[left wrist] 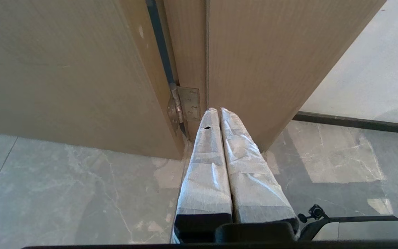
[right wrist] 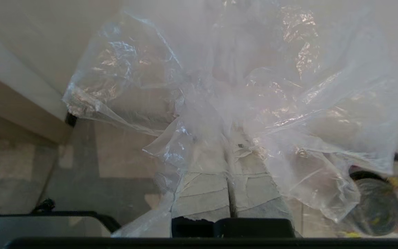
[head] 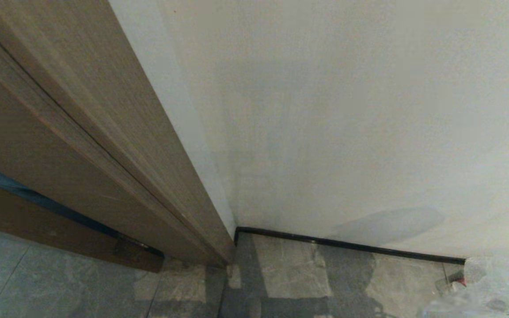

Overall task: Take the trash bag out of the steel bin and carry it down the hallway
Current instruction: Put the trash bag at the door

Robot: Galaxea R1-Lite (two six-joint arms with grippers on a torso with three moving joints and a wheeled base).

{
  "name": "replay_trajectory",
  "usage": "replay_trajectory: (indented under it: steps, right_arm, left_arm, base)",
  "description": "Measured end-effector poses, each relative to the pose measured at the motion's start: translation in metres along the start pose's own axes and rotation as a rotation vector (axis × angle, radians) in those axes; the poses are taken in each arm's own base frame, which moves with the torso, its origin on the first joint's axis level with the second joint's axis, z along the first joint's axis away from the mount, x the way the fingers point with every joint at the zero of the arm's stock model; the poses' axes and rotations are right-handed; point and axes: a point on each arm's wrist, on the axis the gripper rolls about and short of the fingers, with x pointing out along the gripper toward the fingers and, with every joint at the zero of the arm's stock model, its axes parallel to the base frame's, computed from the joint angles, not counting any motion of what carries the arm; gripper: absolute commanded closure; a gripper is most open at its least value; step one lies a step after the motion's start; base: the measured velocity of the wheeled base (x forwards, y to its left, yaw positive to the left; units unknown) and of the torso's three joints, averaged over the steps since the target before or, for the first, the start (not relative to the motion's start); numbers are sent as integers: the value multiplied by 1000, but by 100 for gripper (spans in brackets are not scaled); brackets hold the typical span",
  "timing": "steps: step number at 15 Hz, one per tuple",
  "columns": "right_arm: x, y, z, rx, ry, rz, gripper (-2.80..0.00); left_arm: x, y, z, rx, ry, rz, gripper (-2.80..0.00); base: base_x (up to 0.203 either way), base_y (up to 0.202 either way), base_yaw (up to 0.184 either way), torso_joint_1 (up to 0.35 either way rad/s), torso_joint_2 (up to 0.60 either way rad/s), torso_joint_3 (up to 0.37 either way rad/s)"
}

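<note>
my right hand (right wrist: 228,145) is clamped on the trash bag (right wrist: 240,90), lifted free, and next i let go of it.

Grey marble-look tile floor (head: 281,269) w/ black skirting (head: 347,244) along wall, wooden door frame (head: 117,145) standing on it.

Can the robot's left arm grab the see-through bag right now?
Probably not. The left gripper is shut, empty and pointed at the wooden door frame. The trash bag is already pinched in the shut right gripper, off on the other side.
</note>
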Motion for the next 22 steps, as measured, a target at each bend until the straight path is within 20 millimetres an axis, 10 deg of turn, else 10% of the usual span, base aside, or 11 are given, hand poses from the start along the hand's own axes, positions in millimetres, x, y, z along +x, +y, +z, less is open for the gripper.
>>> replay_trajectory:
  steps: [4,9,15,22]
  right_arm:
    - [3,0,54,-3,206,78,0]
    - [54,1,88,6,489,170,0]
    - [120,0,79,-53,772,169,0]
    - [150,0,40,-45,1024,185,0]
  left_arm:
    - [0,0,0,0,0,0,0]
    - [0,0,0,0,0,0,0]
    - [0,0,0,0,0,0,0]
    - [0,0,0,0,0,0,0]
  base:
    - [0,0,0,0,0,0]
    - [0,0,0,0,0,0]
    - [0,0,0,0,0,0]
    - [0,0,0,0,0,0]
